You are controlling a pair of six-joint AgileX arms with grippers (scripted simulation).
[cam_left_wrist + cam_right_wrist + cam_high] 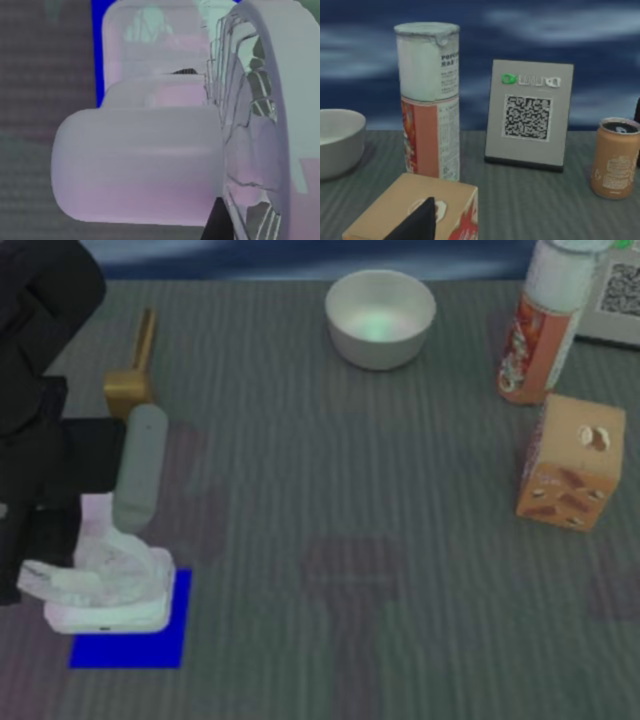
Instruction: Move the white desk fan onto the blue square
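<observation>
Lower left of frame — white desk fan (105, 585) sits partly on blue square (135, 640), left gripper (70, 530) over it, jaws' grip can't tell. White bowl (380, 318) up top — empty.

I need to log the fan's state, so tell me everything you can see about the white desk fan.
The white desk fan looks like white plastic, with a round translucent grille, a stubby cylindrical back and a squarish rounded base. It sits at the table's left, its base overlapping the upper left part of the blue square. The left arm is right over it; whether its tool touches it is unclear.
</observation>
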